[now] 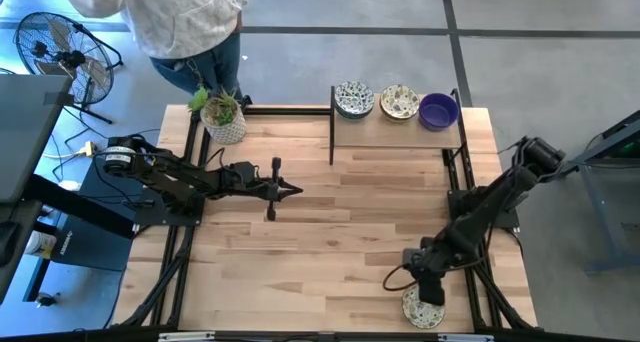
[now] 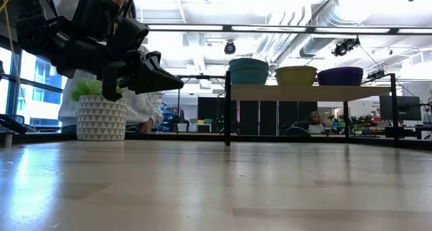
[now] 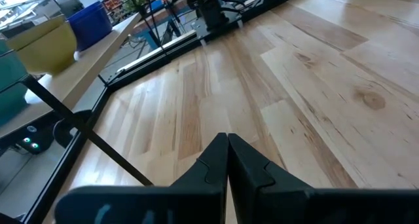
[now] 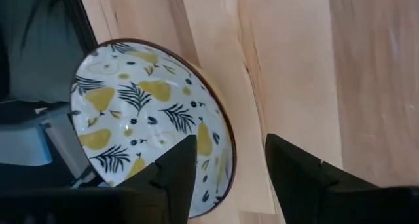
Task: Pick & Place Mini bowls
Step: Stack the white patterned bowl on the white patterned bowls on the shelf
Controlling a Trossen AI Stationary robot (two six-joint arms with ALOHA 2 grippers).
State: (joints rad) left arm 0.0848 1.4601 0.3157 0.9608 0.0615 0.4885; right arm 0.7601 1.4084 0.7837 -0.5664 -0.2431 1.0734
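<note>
A white mini bowl [image 4: 147, 116] with a yellow pear and dark leaf pattern sits on its base on the table's near right corner [image 1: 424, 310]. My right gripper [image 4: 229, 168] hangs open above it and points down. One finger is over the bowl's inside and the other is outside its rim, and I see no touch. In the high view the gripper [image 1: 428, 285] partly covers the bowl. A teal-patterned bowl [image 1: 354, 99], a yellow-patterned bowl [image 1: 399, 103] and a purple bowl [image 1: 438, 111] stand on the shelf [image 1: 395, 132] at the far edge. My left gripper [image 1: 291, 190] is shut and holds nothing, above the table's left middle.
A white pot with a green plant [image 1: 224, 119] stands at the far left. A person [image 1: 170, 17] stands beyond the far edge. The shelf's dark frame legs [image 1: 332, 142] reach down to the table. Bare wood [image 1: 340, 242] lies between the two arms.
</note>
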